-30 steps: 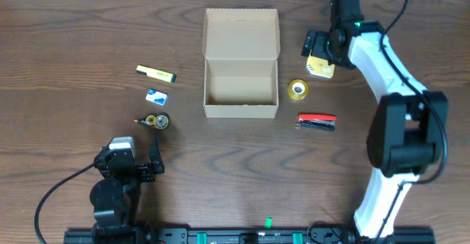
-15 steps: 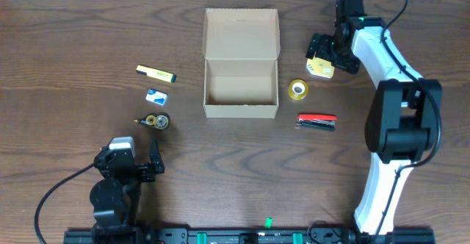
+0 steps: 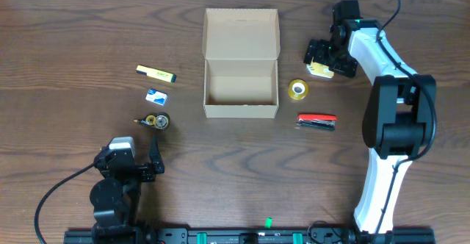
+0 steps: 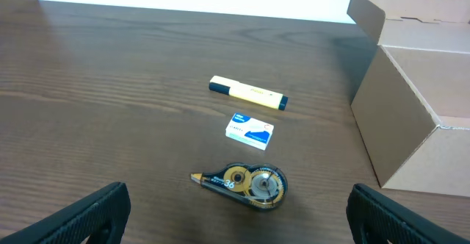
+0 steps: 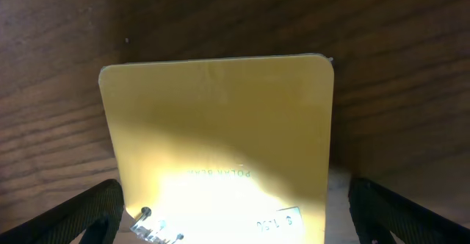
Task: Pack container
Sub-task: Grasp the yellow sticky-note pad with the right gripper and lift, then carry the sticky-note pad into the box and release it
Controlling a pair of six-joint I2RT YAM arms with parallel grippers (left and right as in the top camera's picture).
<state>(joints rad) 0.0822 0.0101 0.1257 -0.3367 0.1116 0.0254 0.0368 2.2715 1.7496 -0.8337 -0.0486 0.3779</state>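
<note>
- Right gripper (image 3: pixel 327 59) is standing with its jaws spread wide, and it is gripping nothing.
- It is hanging over the yellow pad (image 5: pixel 217 141), at about 2 o'clock from the container in the overhead view.
- In the right wrist view the pad is lying flat on the table (image 3: pixel 73 38) between the two fingers, one on each side of it, and neither finger is pressing on it.
- The left gripper (image 4: pixel 239 225) is also holding its jaws wide, with nothing between them, and it is resting at about 7 o'clock from the container, well apart from it.
- The container (image 3: pixel 241 112) is sitting near the middle of the table, and its flap lid (image 3: pixel 241 31) is lying open toward 12 o'clock. No item is showing inside it.
- A roll of tape (image 3: pixel 297 89) is lying just beside the container at 3 o'clock, and a red and black stapler (image 3: pixel 316 120) is lying at 4 o'clock.
- A yellow highlighter (image 3: pixel 156 73) is lying at 10 o'clock, a small white and blue eraser (image 3: pixel 156 95) at 9 o'clock, and a correction tape roller (image 3: pixel 154 120) at 8 o'clock, all apart from each other.
</note>
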